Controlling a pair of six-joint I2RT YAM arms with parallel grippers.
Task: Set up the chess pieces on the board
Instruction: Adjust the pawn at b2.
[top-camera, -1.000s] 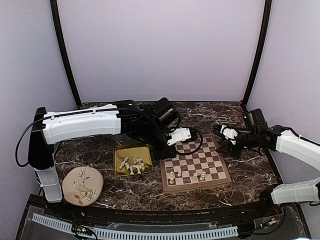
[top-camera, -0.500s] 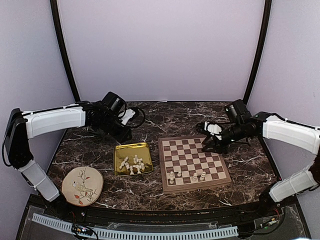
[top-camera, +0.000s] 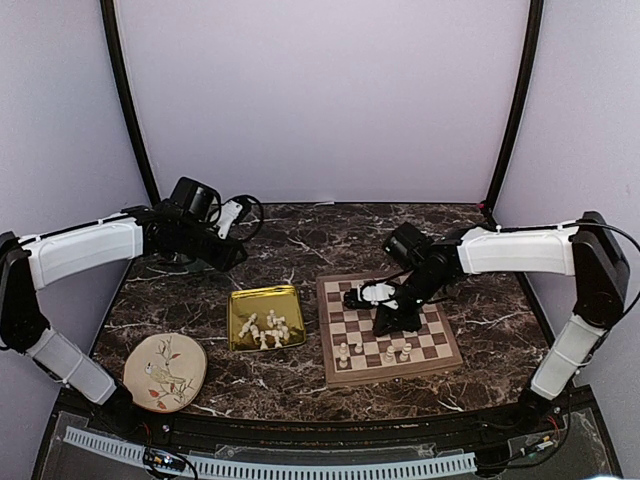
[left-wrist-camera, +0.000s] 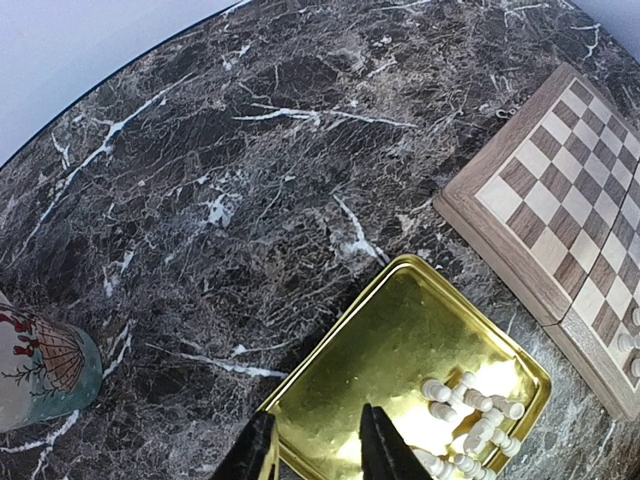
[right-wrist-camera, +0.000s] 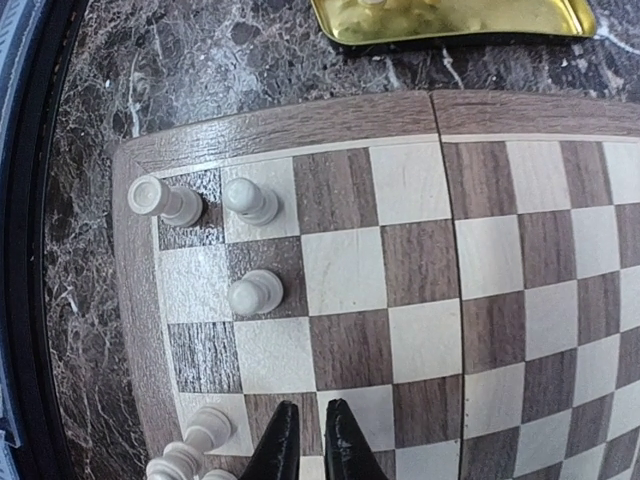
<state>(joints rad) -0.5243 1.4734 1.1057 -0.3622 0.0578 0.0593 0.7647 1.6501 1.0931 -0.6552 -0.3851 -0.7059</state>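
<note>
Only the fingertips of the left gripper (left-wrist-camera: 317, 418) show, slightly parted and empty, over the edge of the tray (left-wrist-camera: 400, 320). The loose pieces (left-wrist-camera: 470, 395) lie to their right, some cut off by the frame. On the board (right-wrist-camera: 380, 115), set pieces (right-wrist-camera: 255, 292) stand left of the right gripper (right-wrist-camera: 311, 408). Its fingers seem all but closed, gripping nothing, and the cluster nearest them is cropped.

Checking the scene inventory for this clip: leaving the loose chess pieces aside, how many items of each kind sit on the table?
Chessboard: 1
Gold tray: 1
Plate: 1
Patterned container: 1
Total: 4
</note>
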